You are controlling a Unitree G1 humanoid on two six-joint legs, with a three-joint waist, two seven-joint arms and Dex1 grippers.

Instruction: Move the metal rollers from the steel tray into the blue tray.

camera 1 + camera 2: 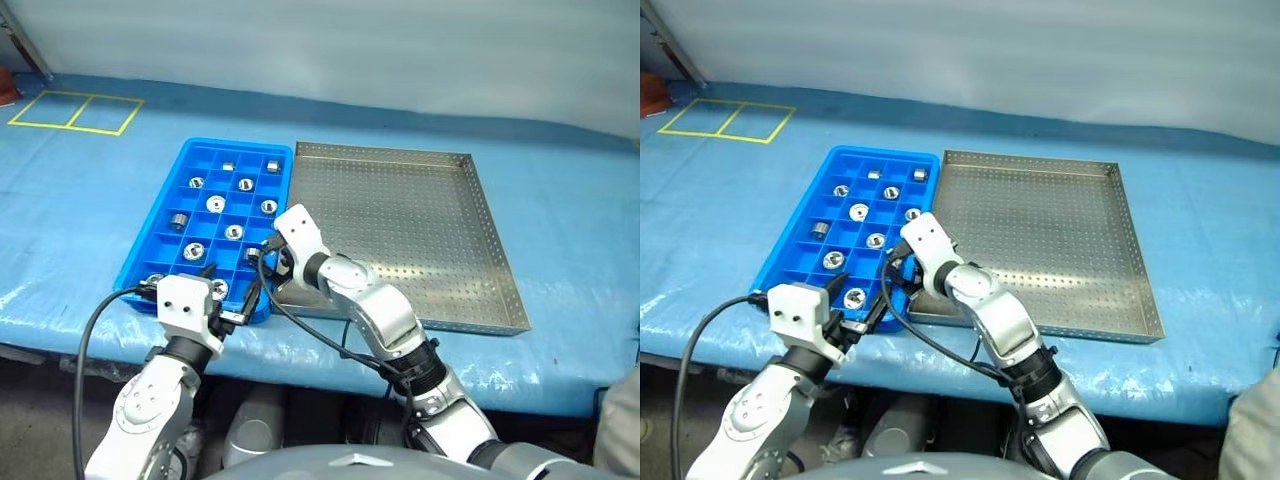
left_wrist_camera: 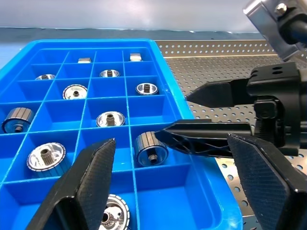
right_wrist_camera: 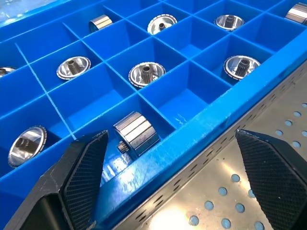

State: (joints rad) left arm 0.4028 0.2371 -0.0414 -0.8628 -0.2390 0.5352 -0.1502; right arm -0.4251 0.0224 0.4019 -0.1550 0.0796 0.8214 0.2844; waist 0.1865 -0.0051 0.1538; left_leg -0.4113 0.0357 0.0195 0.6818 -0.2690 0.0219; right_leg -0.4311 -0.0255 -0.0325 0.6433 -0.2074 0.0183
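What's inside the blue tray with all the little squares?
The blue tray has shiny metal rollers in many squares, one each, and some squares are empty. The grippers hide part of the near row, so those squares cannot be fully checked.

A wide tabletop (image 1: 90, 210) covered in a glossy, slightly wrinkled blue sheet fills most of the scene; soft light glints off its creases; near its far left corner, yellow tape (image 1: 76, 111) marks two adjoining squares on the sheet; behind the tabletop stands a plain, pale grey-white wall (image 1: 350, 45); a dark reddish object (image 1: 6, 88) sits at the far left edge, too cut off to identify; beneath the near edge lies a dim, shadowed floor (image 1: 40, 400).
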